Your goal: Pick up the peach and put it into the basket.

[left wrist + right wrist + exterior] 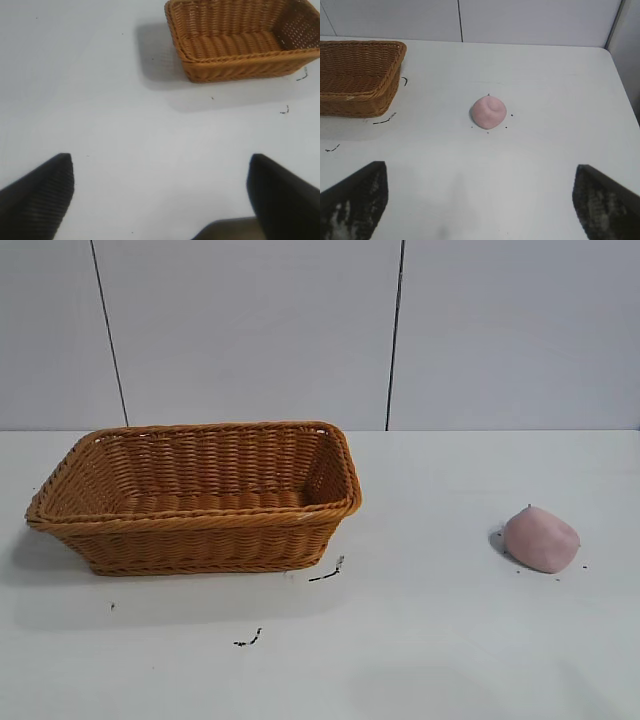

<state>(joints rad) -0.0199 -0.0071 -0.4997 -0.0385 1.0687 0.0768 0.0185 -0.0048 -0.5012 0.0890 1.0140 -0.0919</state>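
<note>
The peach point(541, 539) rests on the white counter point(430, 640), well apart from the empty basket point(200, 525). It is a small, matte, dusty-pink lump with a dimple and a slight point. It is probably light and somewhat soft, so grip across its rounded sides. The right gripper point(480, 200) faces it, jaws wide. The left gripper point(160, 195) also stands wide, holding nothing.

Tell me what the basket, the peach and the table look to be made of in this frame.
Basket: woven wicker or a rattan-like strand, orange-brown with a slight sheen; horizontal weave rows and a braided rim show.
Peach: matte, dusty-pink lump with a dimple, no gloss; probably a soft foam or clay-like model, though the look leaves it open.
Table: smooth white surface, likely laminate, with a few small dark specks.
</note>
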